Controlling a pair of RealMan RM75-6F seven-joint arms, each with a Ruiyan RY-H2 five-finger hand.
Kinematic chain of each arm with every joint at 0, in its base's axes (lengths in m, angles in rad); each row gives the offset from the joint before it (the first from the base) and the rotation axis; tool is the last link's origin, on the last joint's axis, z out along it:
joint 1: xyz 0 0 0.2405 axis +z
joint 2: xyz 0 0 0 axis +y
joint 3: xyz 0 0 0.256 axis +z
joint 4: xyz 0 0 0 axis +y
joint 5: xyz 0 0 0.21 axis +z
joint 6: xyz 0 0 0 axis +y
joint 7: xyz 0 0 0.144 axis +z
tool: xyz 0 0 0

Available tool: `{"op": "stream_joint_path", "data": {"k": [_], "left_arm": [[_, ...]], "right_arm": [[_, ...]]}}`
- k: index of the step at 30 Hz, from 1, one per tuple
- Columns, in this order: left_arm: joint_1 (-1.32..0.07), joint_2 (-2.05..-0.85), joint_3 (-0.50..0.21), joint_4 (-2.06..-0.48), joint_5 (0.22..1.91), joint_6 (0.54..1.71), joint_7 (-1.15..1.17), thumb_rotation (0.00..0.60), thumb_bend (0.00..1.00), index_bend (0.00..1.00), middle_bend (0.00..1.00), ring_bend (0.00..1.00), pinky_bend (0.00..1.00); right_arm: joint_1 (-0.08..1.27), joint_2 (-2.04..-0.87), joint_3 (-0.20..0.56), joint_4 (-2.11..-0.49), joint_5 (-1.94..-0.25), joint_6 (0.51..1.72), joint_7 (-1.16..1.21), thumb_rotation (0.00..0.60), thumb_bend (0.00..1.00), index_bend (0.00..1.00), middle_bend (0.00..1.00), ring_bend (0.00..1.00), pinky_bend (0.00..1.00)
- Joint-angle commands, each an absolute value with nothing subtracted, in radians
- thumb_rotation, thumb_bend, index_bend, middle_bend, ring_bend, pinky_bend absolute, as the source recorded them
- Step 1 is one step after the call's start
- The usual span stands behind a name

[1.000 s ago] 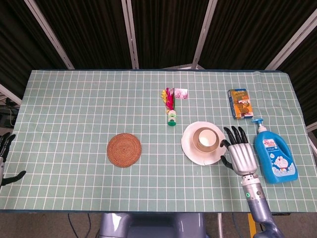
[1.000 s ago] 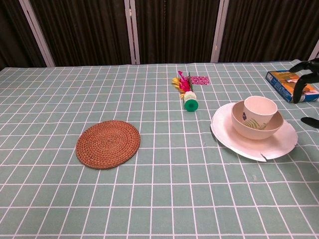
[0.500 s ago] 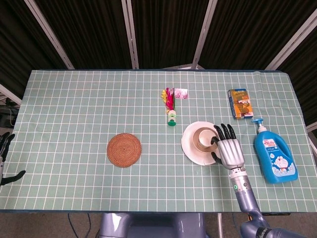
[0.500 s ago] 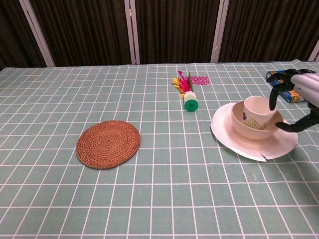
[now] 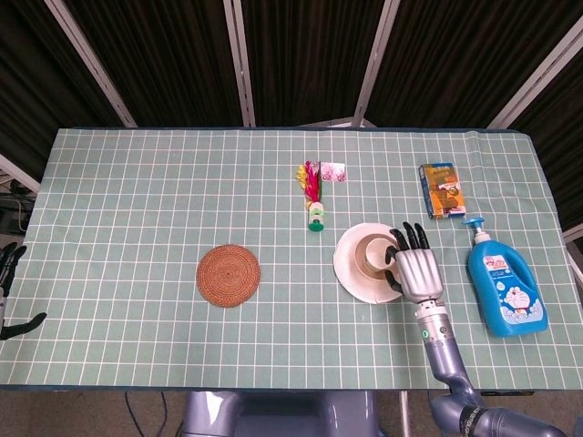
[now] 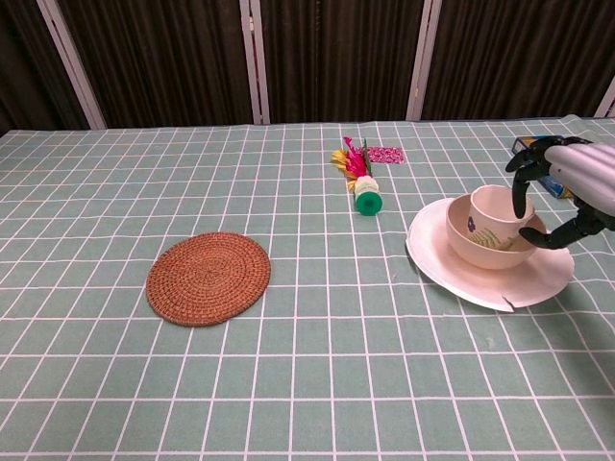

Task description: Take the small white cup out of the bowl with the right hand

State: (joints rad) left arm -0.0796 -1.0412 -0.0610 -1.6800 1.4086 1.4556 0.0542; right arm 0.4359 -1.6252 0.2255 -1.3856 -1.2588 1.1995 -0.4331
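The small white cup [image 6: 499, 210] stands upright inside a beige bowl [image 6: 480, 245], which rests on a white plate [image 6: 452, 274] right of the table's middle. In the head view the cup [image 5: 374, 252] shows just left of my right hand [image 5: 414, 269]. That hand [image 6: 567, 187] hovers at the cup's right side with its fingers spread, its fingertips [image 6: 520, 197] close to the rim, its thumb low by the bowl's edge; it holds nothing. Only a sliver of my left hand [image 5: 9, 273] shows at the far left edge, its fingers above the table's left edge.
A round woven coaster [image 6: 209, 277] lies left of centre. A feathered shuttlecock toy [image 6: 359, 178] lies behind the plate. At the right are a blue soap bottle [image 5: 504, 288] and an orange-and-blue box [image 5: 442, 189].
My right hand has moved left, from beside the plate to right up against the cup and bowl. The cup, bowl and left hand have not moved.
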Motion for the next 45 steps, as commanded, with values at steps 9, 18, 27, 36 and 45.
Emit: {"op": "stream_joint_path", "data": {"k": [9,18,27,36,45], "left_arm": [[-0.080,-1.041,-0.061,-1.679,1.410,1.456,0.052,0.600,0.00,0.00,0.00,0.00,0.00],[-0.081,-1.042,-0.061,-1.678,1.406,1.452,0.055,0.600,0.00,0.00,0.00,0.00,0.00],[-0.079,-1.041,-0.062,-1.681,1.407,1.456,0.056,0.600,0.00,0.00,0.00,0.00,0.00],[-0.079,-1.042,-0.063,-1.687,1.405,1.459,0.068,0.600,0.00,0.00,0.00,0.00,0.00],[-0.078,-1.043,-0.062,-1.690,1.407,1.461,0.075,0.600,0.00,0.00,0.00,0.00,0.00]], "right_arm": [[0.448,-1.646,0.212,-1.362,-1.249,1.195,-0.413,0.600,0.47,0.61,0.19,0.00,0.00],[0.436,-1.575,0.213,-1.467,-1.322,1.287,-0.419,0.600,0.47,0.62,0.19,0.00,0.00],[0.390,-1.455,0.217,-1.573,-1.323,1.352,-0.453,0.600,0.46,0.63,0.19,0.00,0.00],[0.252,-1.324,0.107,-1.629,-1.352,1.428,-0.367,0.600,0.45,0.63,0.19,0.00,0.00],[0.197,-1.330,0.040,-1.601,-1.355,1.411,-0.335,0.600,0.45,0.63,0.19,0.00,0.00]]}}
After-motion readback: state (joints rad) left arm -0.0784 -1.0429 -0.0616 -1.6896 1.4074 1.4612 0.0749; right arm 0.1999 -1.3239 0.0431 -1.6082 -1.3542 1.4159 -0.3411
